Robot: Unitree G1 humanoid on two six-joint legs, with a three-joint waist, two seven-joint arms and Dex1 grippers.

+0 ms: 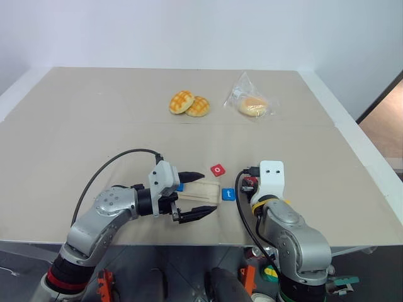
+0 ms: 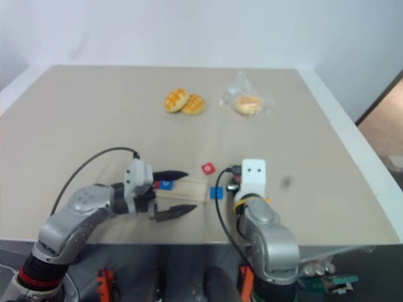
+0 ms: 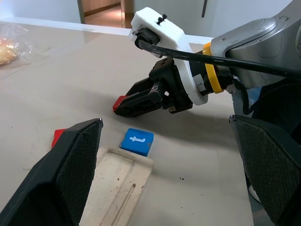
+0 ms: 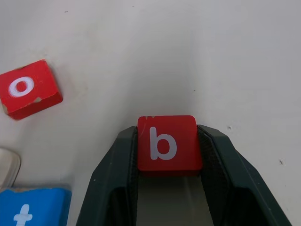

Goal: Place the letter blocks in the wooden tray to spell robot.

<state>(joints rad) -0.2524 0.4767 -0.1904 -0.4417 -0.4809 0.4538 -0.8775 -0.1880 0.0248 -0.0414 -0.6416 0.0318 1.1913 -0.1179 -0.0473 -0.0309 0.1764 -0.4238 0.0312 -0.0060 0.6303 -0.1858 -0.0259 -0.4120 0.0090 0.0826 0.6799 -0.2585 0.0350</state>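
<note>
The right gripper (image 4: 167, 155) has its fingers clamped on either side of the red "b" block (image 4: 168, 142), letter facing up, so the tile can be carried flat and set down readable. It sits just to the right of the wooden tray (image 1: 200, 192), which lies on the counter (image 1: 75, 138) in front of the robot. The left gripper (image 1: 198, 194) hangs level over the tray's near end with its fingers spread wide and nothing between them; to my eye it is there to steady the tray or simply waiting its turn. A blue "t" block (image 3: 137, 141) lies touching the tray's right end, and a red "o" block (image 1: 218, 170) rests just beyond the tray. A bit of blue (image 1: 180, 187) peeks out behind the left gripper, likely another tile. The visible stretch of groove looks bare, but the spelling is already under way. Far back, two golden buns (image 1: 189, 103) and a bagged bun (image 1: 252, 100) sit well apart from the work
</note>
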